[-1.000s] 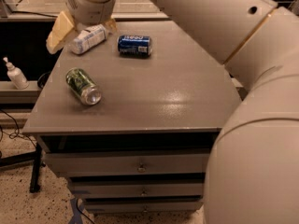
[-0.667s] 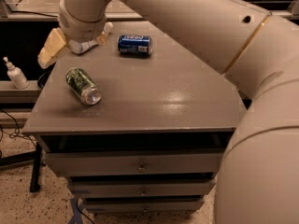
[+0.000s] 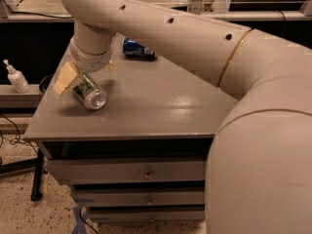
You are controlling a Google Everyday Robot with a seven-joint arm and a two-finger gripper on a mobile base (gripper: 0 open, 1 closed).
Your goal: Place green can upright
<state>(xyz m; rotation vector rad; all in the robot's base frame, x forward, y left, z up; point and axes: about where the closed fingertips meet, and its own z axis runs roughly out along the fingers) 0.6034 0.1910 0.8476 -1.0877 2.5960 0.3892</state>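
Observation:
The green can (image 3: 90, 92) lies on its side near the left front of the grey table (image 3: 161, 106), its silver end facing the front. My gripper (image 3: 87, 74) hangs right over the can's far end. It is open, with one yellowish finger (image 3: 63, 79) to the left of the can and the other (image 3: 110, 67) to its right. I cannot tell whether the fingers touch the can. The can rests on the table top.
A blue can (image 3: 139, 49) lies on its side at the back of the table. My large arm (image 3: 219, 48) crosses above the table's right half. A white pump bottle (image 3: 14, 77) stands on a ledge to the left. Drawers (image 3: 146, 172) sit below the table top.
My gripper has moved mainly down, over the green can. The cans have not moved.

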